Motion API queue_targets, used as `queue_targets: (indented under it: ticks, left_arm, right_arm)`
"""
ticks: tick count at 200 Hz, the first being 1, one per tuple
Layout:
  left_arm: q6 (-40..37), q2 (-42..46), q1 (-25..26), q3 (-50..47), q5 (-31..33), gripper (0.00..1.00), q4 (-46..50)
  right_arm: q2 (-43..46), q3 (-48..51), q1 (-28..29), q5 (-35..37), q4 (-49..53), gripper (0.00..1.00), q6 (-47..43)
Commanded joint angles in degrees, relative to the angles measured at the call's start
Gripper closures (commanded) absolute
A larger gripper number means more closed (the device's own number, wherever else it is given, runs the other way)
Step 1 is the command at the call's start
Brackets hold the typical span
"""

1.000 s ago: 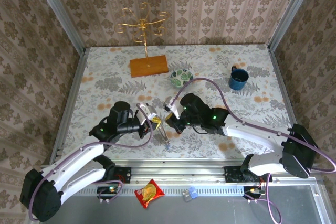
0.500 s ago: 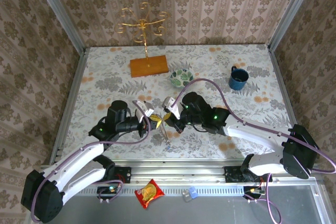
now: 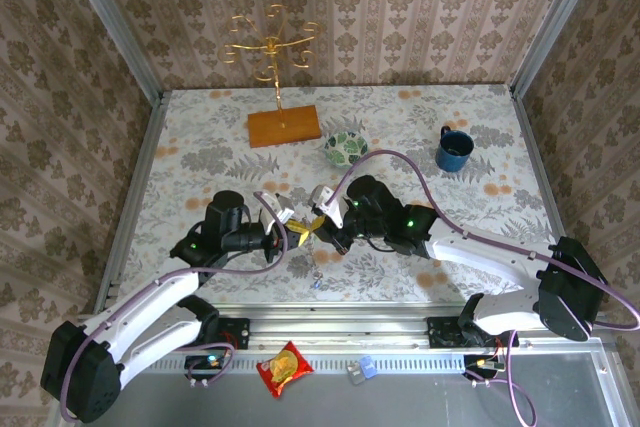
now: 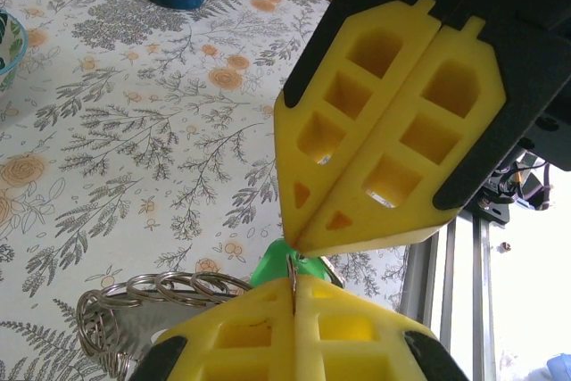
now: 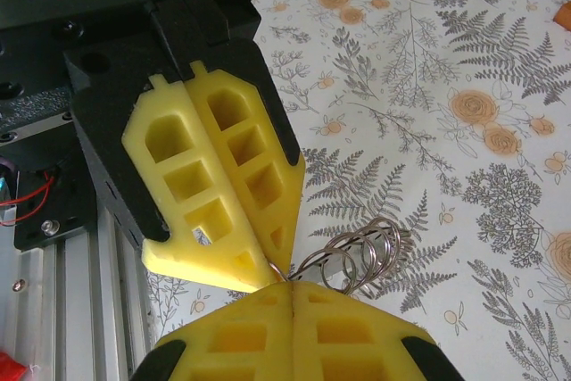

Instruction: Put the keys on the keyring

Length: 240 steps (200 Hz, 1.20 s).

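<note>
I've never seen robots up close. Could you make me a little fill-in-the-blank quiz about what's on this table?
The glazed ceramic mug at the table's far right is coloured ___. The blocky plastic fingers of the left gripper and right gripper are coloured ___. The small metal key showing between their tips has a plastic head coloured ___.
Missing words: blue; yellow; green.

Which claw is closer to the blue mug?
Right. Both claws meet tip to tip. The blue mug stands off to the back right; the right claw is on the mug's side of that meeting point, the left claw just beyond it.
</note>
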<state>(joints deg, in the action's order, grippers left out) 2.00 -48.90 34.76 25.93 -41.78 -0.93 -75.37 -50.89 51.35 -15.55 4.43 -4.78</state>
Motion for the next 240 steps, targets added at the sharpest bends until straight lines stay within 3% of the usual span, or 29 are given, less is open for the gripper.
queue_targets:
  ticks: [1, 169, 240]
  left_arm:
    - [1.23, -0.10, -0.57, -0.01, -1.69, 1.00, -2.95]
    - [3.87, -0.82, -0.82, -0.96, -4.03, 1.00, -7.25]
    - [14.18, 0.23, -0.84, -7.30, -0.52, 1.00, -23.69]
  right_arm:
    - [-0.20, -1.49, -0.28, -1.42, -0.93, 1.00, -0.81]
    - [-1.61, -1.54, -0.17, -1.15, -5.51, 1.00, 1.79]
    - [-2.40, 0.78, -0.20, -1.15, -9.32, 1.00, 8.59]
